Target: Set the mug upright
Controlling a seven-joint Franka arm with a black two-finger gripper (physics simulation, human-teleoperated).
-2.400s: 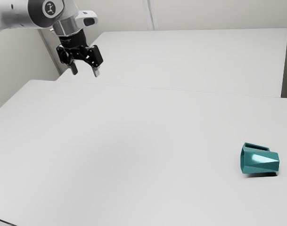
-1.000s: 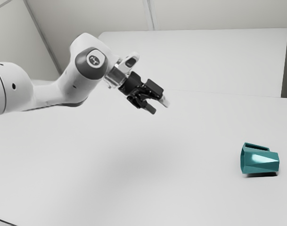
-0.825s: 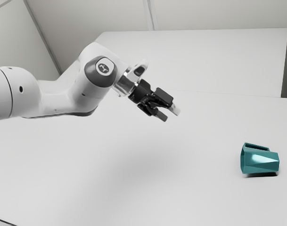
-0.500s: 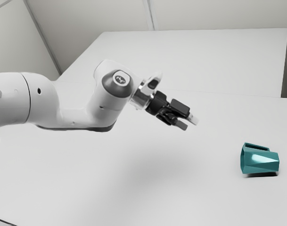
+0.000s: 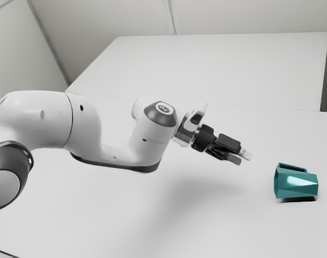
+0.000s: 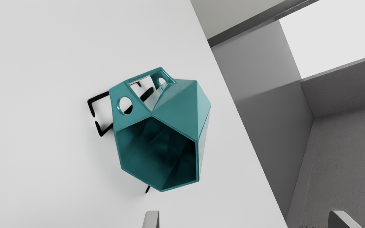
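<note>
A: Exterior view, left to right: arm point(image 5: 45, 118); gripper point(image 5: 242, 158), its fingers point(image 6: 151, 220) spread wide, holding nothing. Step in hand?

B: Approach, presumably. Rightmost: mug point(image 5: 296, 183), on its side on the table point(image 5: 152, 220), near the gripper, mouth point(image 6: 160, 155) facing it.

A: Next move?

B: Probably a short advance, fingers aligned to grasp the wall before any turning upright.

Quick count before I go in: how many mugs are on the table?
1: the teal mug, lying on the table with its mouth toward the gripper. The arm hides part of the table.
</note>
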